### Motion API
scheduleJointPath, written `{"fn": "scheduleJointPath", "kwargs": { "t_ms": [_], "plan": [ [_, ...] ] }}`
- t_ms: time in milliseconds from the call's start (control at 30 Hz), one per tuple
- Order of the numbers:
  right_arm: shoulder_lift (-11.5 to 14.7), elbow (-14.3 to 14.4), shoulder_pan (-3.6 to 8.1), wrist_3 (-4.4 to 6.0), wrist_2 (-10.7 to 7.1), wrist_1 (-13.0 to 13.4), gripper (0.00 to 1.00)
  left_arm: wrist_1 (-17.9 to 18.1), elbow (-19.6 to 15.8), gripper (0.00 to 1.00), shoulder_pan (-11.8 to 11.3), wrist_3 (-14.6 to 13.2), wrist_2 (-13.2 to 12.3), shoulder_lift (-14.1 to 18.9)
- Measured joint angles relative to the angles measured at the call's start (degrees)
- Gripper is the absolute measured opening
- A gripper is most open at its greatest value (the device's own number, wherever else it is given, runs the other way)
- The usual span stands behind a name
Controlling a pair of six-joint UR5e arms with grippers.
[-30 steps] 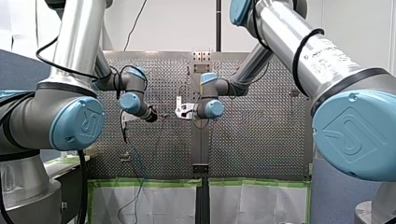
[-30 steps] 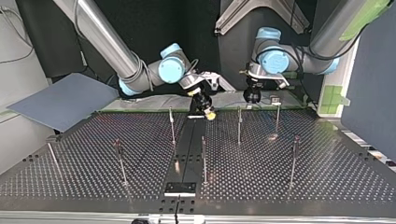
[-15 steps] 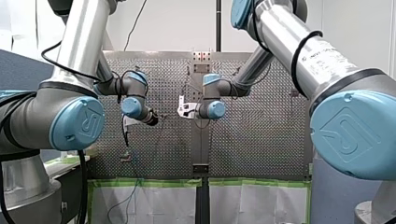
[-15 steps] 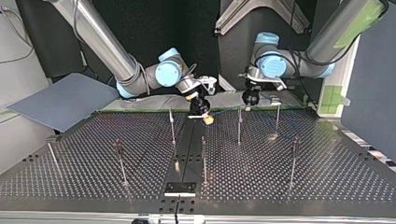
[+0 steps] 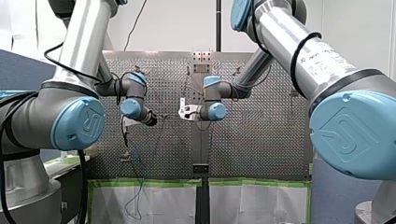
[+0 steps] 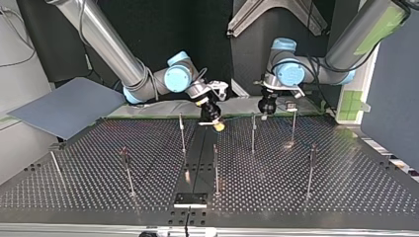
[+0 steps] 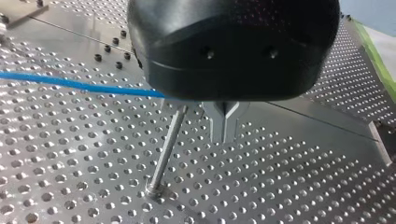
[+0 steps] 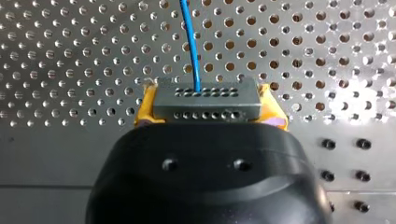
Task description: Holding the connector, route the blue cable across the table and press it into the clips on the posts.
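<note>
Small shifts since a second ago: in the top view, my right gripper (image 6: 216, 123) a touch nearer that view's left, my left gripper (image 6: 267, 106) barely lower. Between the yellow pads (image 8: 145, 109) of my right gripper, clamped from both sides, the grey connector (image 8: 205, 99), with rows of small holes on the face ahead, close over the perforated surface (image 8: 70, 56). Out of that face, the blue cable (image 8: 192, 42), straight ahead over the holes. In the left wrist view, the same cable as a taut line above the surface, vanishing behind the black body of my left gripper right beside the top of a thin metal post (image 7: 164, 151). There, metal fingers (image 7: 218, 123) drawn tight together, nothing between the visible tips; cannot tell about any pinch on the cable higher up, behind the body. In the top view, both grippers near the surface's far edge, apart, with an upright post (image 6: 253, 132) between them and just beside my left gripper. More posts scattered across the surface; clips on them too small to make out. In the front view, loose cable hanging down past the surface's lower edge at the view's left, before white sheets (image 5: 154, 205) bordered with green tape (image 5: 144, 183).
</note>
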State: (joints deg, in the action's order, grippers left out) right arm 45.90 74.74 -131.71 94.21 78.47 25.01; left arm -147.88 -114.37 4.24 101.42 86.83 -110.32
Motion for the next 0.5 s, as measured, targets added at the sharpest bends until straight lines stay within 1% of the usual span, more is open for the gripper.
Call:
{"fn": "scheduleJointPath", "kwargs": {
  "t_ms": [133,300,500],
  "plan": [
    [-0.62,-0.01,0.26,0.35,0.07,-0.1,0.0,0.41,0.54,0.0,-0.44,0.07,-0.31,-0.31],
    [-1.25,0.0,0.45,0.08,0.23,-0.11,0.0,0.58,1.32,0.0,-0.77,0.01,-1.0,-0.37],
    [-1.35,-0.02,0.7,-0.01,0.3,-0.02,0.0,0.75,2.14,0.0,-1.42,0.01,-1.5,-0.59]
  ]
}}
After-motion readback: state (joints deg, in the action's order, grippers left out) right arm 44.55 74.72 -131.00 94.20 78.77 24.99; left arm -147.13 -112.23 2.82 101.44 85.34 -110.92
